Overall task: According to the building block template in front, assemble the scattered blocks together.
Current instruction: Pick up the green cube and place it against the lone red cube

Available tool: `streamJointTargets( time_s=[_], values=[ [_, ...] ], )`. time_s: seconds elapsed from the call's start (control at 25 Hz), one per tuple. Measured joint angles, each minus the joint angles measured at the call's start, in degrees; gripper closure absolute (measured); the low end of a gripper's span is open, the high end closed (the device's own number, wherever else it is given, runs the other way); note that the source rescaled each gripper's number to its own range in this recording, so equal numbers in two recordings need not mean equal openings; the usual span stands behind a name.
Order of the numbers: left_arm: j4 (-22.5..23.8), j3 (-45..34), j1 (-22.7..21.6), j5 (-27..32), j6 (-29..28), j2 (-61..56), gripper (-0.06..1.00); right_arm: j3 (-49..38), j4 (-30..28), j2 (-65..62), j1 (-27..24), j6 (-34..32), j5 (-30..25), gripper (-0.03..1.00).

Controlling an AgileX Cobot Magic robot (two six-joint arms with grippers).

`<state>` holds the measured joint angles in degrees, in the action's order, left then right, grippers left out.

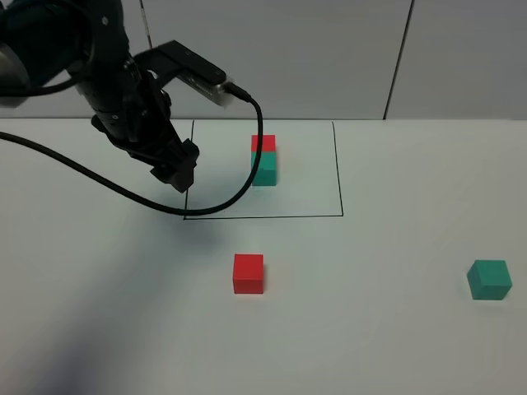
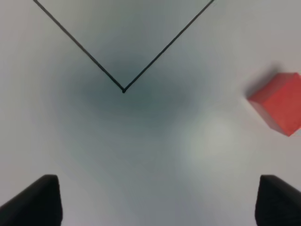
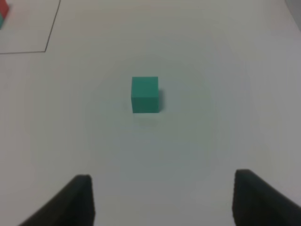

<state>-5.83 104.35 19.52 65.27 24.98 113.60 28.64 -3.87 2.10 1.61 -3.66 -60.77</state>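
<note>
Left tool hangs w/ jaws spread wide, empty, over the near-left corner of the black drawn rectangle. Inside the rectangle, toward its far side, sits the template pair: red block touching teal; stacked or side by side, can't tell. Loose red cube sits on the tabletop, just near of the rectangle and right of that tool. Loose teal cube is at far right, well apart from the red. Right tool is spread & empty, w/ the teal cube ahead of it, not touching. My read on progress: nothing joined yet; both pickups + the mating are left. No brands, labels or text legible.
</note>
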Motion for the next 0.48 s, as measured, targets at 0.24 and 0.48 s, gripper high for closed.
streamJointTargets(
  time_s=[0.24, 0.48],
  values=[
    [-1.11, 0.00, -0.43, 1.46, 0.19, -3.85, 0.09, 0.00, 0.00, 0.00, 0.00, 0.00, 0.00, 0.38],
    [-1.23, -4.19, -0.43, 0.33, -0.62, -6.10, 0.09, 0.00, 0.00, 0.00, 0.00, 0.00, 0.00, 0.38]
  ],
)
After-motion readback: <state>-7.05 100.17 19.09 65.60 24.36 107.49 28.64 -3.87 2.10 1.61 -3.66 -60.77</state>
